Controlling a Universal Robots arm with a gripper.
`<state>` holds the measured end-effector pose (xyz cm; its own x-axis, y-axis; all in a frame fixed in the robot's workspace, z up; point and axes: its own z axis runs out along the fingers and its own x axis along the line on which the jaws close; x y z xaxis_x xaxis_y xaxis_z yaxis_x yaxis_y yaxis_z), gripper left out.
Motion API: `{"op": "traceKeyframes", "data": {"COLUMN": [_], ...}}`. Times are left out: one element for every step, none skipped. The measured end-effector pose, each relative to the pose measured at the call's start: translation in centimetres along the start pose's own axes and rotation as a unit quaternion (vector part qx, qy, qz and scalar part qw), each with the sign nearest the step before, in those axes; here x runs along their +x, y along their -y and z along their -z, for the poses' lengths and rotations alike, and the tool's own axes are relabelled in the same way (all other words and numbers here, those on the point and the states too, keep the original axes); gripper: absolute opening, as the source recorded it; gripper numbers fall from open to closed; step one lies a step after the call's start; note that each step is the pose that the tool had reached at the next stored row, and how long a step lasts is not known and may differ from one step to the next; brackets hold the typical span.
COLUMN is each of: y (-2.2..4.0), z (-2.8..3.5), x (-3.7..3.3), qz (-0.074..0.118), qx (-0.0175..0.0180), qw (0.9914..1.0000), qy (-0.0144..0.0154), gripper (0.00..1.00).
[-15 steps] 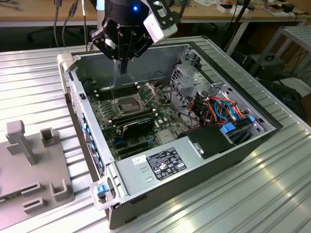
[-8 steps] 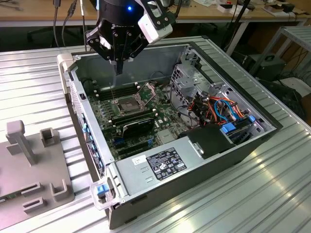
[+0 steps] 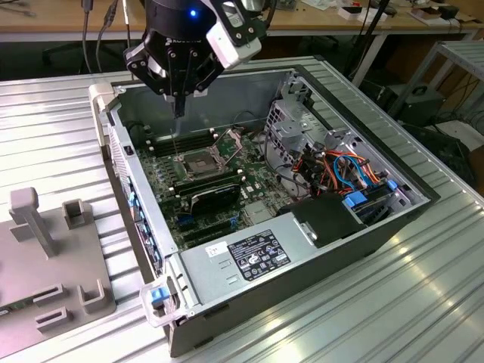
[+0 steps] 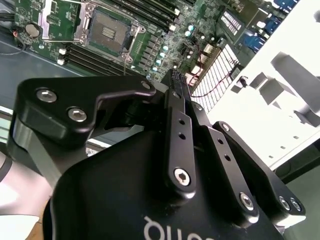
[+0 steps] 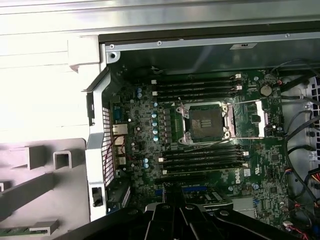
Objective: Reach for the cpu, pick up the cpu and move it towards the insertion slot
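Because the grey steel computer case (image 3: pixel 302 295) lies open on its side, I have the black two-fingered gripper (image 3: pixel 179 106) hanging over the green board (image 3: pixel 162 181), fingers (image 4: pixel 172 107) pressed together. The square silver-framed insertion slot (image 3: pixel 198 162) sits at five o'clock from the tips, its plate (image 3: pixel 231 140) flipped open to receive. Whether the thin pale square cpu is pinched between them, I cannot tell.

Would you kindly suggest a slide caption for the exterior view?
Tool hovering over the open computer case, above the motherboard near the insertion slot.
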<state>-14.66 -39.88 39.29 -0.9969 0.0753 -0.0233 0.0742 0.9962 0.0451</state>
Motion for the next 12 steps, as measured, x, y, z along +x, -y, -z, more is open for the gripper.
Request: {"op": "traceKeyframes", "data": {"y": [0.01, 0.02, 0.02, 0.03, 0.04, 0.05, 0.05, 0.06, 0.07, 0.07, 0.08, 0.09], "z": [0.00, 0.00, 0.00, 0.00, 0.01, 0.01, 0.01, 0.01, 0.01, 0.01, 0.01, 0.02], "x": [0.13, 0.22, 0.30, 0.39, 0.48, 0.57, 0.67, 0.76, 0.88, 0.97, 1.08, 1.17], "qz": [0.000, 0.000, 0.000, 0.000, 0.000, 0.000, 0.000, 0.000, 0.000, 0.000, 0.000, 0.000], "qx": [0.0000, 0.0000, 0.0000, 0.0000, 0.0000, 0.0000, 0.0000, 0.0000, 0.0000, 0.0000, 0.0000, 0.0000], "qw": [1.00000, 1.00000, 1.00000, 1.00000, 1.00000, 1.00000, 1.00000, 1.00000, 1.00000, 1.00000, 1.00000, 1.00000], "qy": [0.0000, 0.0000, 0.0000, 0.0000, 0.0000, 0.0000, 0.0000, 0.0000, 0.0000, 0.0000, 0.0000, 0.0000], "gripper": [0.11, 0.11, 0.11, 0.11, 0.11, 0.11, 0.11, 0.11, 0.11, 0.11, 0.11, 0.11]}}
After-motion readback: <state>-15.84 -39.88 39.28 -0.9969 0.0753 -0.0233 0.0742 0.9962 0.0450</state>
